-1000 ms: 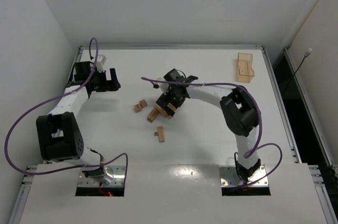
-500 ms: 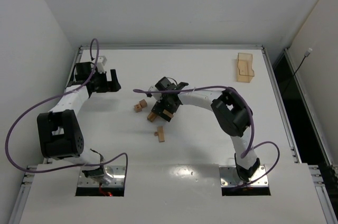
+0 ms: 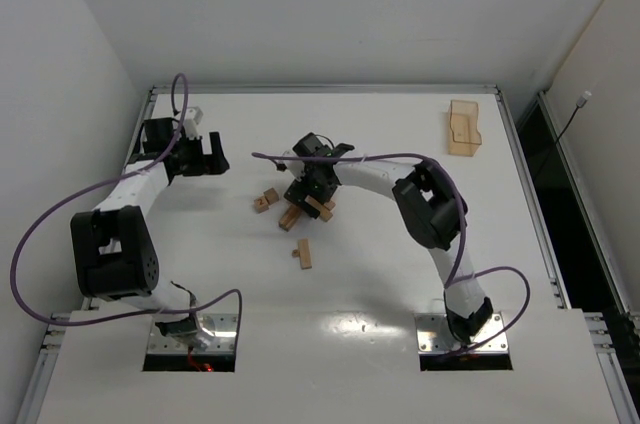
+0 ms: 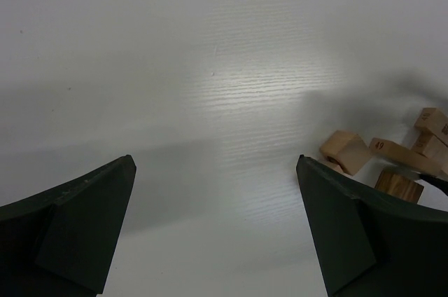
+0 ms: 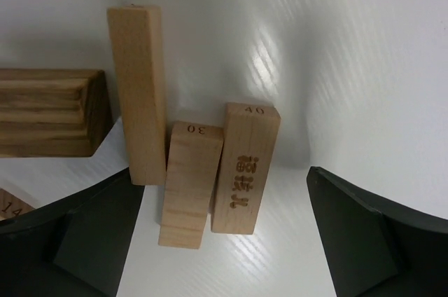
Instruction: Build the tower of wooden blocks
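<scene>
Several light-tan wood blocks [image 3: 291,217] lie loose in a cluster at mid-table, with one pair [image 3: 265,200] to the left and one bar [image 3: 303,254] nearer me. No tower shows. My right gripper [image 3: 304,194] is down in the cluster, open and empty. In the right wrist view its gripper [image 5: 220,192] straddles two short blocks marked 30 [image 5: 189,185] and 40 [image 5: 245,167], lying side by side next to a longer bar [image 5: 136,94] and a darker block [image 5: 49,111]. My left gripper [image 3: 205,156] is open and empty at the far left, and in its wrist view the gripper [image 4: 215,164] is over bare table with the blocks [image 4: 346,151] to its right.
A translucent orange-tan plastic tray [image 3: 464,128] stands at the back right. Purple cables loop off both arms above the table. The white table [image 3: 400,274] has raised rails along its left, right and far edges.
My right gripper has moved down into the block cluster, and some blocks there have shifted. The left arm has not moved.
</scene>
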Available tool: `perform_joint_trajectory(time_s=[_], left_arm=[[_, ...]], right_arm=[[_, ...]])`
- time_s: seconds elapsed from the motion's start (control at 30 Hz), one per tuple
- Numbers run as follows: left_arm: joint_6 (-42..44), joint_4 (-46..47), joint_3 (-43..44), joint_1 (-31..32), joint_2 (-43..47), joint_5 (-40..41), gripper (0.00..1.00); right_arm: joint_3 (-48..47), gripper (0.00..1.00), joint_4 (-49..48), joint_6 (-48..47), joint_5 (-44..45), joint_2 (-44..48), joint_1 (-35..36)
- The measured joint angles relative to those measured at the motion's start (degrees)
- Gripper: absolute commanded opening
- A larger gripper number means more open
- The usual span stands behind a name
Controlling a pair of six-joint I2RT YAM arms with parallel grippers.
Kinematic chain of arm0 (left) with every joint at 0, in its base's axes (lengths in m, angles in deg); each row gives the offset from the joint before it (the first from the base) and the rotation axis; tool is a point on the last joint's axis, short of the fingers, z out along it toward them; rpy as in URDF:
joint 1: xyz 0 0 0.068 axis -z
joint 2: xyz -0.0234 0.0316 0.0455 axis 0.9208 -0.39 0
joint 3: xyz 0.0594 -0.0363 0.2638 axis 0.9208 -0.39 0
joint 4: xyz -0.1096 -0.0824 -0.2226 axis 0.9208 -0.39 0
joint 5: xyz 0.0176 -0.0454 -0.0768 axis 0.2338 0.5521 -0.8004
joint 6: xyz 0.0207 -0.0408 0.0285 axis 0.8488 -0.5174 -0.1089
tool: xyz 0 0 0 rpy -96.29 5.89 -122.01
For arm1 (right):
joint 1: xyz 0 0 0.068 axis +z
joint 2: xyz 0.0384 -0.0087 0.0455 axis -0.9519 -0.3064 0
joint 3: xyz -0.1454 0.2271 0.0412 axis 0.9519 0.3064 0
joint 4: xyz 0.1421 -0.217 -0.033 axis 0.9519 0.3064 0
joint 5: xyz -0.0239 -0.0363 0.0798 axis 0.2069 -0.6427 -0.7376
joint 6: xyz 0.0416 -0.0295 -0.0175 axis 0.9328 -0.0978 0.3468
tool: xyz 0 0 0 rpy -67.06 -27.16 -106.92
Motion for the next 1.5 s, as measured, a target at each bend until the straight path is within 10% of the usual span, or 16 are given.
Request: perform_joint_trajectory(time_s=[0.23,0.6,1.5], left_arm=[[0.02,-0.13,0.09,0.00,-0.68,0.04,1.00],[0.02,-0.26,0.87,0.00,-1.05,0.07,1.00],[0.26,-0.70,1.18,0.00,-1.66,0.44,1.00]], right_arm=[[-5.68,0.70,4.68,0.44,-4.26,-3.50,-3.48],[-4.33,0.09,7.30,4.24,-3.61,-2.49,-4.55],[-23.39,0.00,19.12,37.75,10.64,-12.72,-10.23]])
